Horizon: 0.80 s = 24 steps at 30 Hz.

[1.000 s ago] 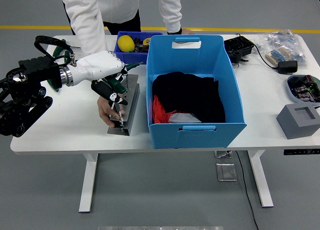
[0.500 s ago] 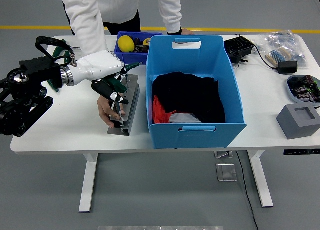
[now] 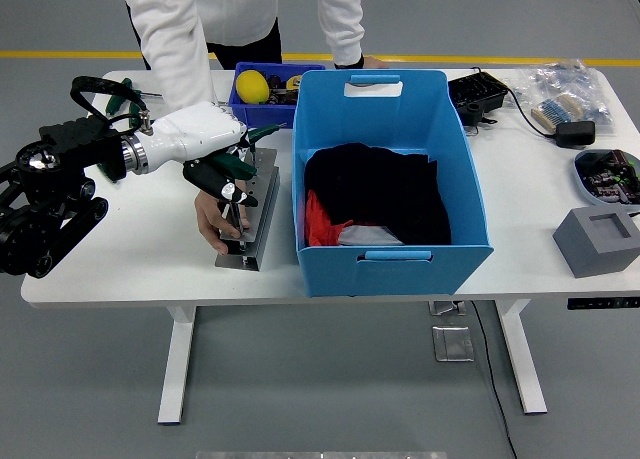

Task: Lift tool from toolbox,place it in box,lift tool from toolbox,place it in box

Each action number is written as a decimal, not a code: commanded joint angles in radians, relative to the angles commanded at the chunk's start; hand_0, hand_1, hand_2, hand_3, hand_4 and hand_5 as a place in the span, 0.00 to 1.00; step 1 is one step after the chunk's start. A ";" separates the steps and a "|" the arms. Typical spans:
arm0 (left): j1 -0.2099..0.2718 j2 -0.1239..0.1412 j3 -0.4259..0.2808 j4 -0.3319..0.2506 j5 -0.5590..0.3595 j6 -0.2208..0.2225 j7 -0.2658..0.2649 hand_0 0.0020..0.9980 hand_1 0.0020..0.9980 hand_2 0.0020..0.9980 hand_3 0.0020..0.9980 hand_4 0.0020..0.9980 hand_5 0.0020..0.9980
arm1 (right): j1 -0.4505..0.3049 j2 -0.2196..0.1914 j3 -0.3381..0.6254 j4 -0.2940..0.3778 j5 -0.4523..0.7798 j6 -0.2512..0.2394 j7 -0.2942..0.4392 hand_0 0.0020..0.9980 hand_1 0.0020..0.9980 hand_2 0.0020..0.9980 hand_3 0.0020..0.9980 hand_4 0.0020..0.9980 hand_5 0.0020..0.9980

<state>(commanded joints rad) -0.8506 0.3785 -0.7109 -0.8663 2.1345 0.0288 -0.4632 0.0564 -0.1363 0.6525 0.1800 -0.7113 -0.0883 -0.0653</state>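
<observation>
Fingers point(image 3: 222, 182) of the left hand point(image 3: 205, 144) curl downward around the black handle of a tool point(image 3: 235, 207), a slim screwdriver-like piece whose shaft stands nearly upright with its tip at the near end of the grey toolbox point(image 3: 250, 211); whether the tip is touching the holder or just clear of it cannot be told. That hand has a white shell over its back, lies roughly level with the wrist to the left and the knuckles toward the blue box point(image 3: 390, 174), and joins a black forearm that runs in from the table's left edge over a bulky black jointed arm point(image 3: 45, 194) near the near-left corner. Green fingers of the robot hand show just behind the white shell, above the far end of the toolbox. A person's hand point(image 3: 210, 222) rests on the table point(image 3: 130, 259) directly under the robot hand, its fingers against the left side of the toolbox near its near end, the white sleeve point(image 3: 175, 49) reaching back to the far edge. Just right of the toolbox stands the large blue box, holding black and red cloth point(image 3: 375, 199); the person's other hand point(image 3: 362, 63) rests behind its far wall. A small dark blue bin point(image 3: 262, 97) with a yellow object point(image 3: 252, 85) sits at the far edge, behind the toolbox. Toward the table's right edge lie a black device point(image 3: 478, 96), a clear bag point(image 3: 570, 91), a bowl of parts point(image 3: 608, 174) and a grey block point(image 3: 598, 239).
</observation>
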 joint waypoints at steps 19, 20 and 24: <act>0.012 0.002 -0.006 -0.020 -0.038 -0.027 0.062 0.20 0.09 0.12 0.19 1.00 0.77 | 0.000 0.001 0.003 0.000 0.000 -0.003 -0.001 0.68 0.67 0.74 0.59 0.85 0.69; 0.012 0.002 -0.007 -0.022 -0.037 -0.030 0.065 0.20 0.09 0.12 0.19 1.00 0.77 | 0.000 0.001 0.003 0.000 -0.001 -0.003 -0.001 0.68 0.67 0.74 0.59 0.85 0.69; 0.015 0.003 -0.011 -0.034 -0.022 -0.052 0.086 0.20 0.09 0.13 0.19 1.00 0.77 | -0.001 0.001 0.004 0.000 -0.002 -0.004 -0.002 0.68 0.67 0.74 0.59 0.85 0.69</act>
<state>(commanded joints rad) -0.8357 0.3812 -0.7220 -0.8998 2.1125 -0.0228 -0.3773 0.0553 -0.1354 0.6564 0.1800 -0.7133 -0.0920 -0.0669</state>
